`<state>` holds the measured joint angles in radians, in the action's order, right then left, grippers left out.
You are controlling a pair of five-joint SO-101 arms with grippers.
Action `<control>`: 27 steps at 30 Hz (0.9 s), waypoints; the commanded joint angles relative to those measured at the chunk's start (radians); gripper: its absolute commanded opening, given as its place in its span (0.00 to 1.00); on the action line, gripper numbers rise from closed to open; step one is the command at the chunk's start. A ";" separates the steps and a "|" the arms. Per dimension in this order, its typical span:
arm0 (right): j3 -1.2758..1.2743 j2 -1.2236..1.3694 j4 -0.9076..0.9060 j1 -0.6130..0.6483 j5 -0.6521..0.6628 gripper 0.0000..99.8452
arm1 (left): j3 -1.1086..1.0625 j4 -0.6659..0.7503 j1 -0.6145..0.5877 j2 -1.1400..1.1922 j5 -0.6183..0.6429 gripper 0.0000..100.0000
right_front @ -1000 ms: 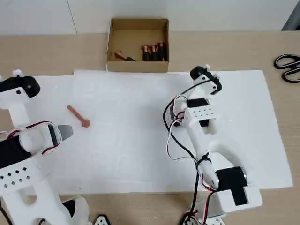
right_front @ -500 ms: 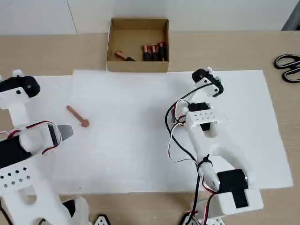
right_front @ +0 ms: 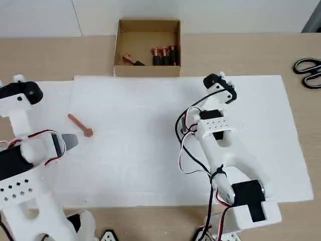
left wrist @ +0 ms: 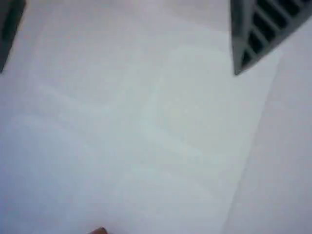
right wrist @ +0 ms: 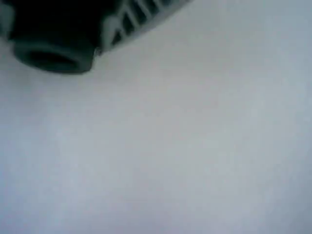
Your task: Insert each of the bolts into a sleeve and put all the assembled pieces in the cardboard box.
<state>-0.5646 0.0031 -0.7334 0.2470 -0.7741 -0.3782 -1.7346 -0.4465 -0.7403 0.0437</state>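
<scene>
Bolt (right_front: 80, 125) just beside left claw (right_front: 69, 142); sleeve (right wrist: 53, 52) inside right claw (right_front: 219, 85).

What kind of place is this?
Probably a robotics workbench: two white plastic robot arms stand at a tan wooden table, with a brown cardboard box holding copper-coloured bolts, and black-handled scissors.

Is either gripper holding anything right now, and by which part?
The right gripper holds a black sleeve by its body, its open end sticking out. The left gripper is open over the white sheet, holding nothing.
</scene>
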 commanded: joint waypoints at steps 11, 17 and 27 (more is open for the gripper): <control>0.006 -0.470 -0.171 -0.064 0.417 0.01 | 0.002 -0.017 0.002 -0.002 0.002 0.28; 0.008 -0.561 -0.278 -0.076 0.815 0.01 | 0.002 -0.017 0.003 -0.002 0.002 0.28; 0.071 -0.343 -0.340 -0.079 0.839 0.01 | 0.002 -0.017 0.003 -0.002 0.002 0.28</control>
<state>-0.5631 -0.4066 -1.0434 0.1765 0.0545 -0.3782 -1.7346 -0.4465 -0.7403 0.0437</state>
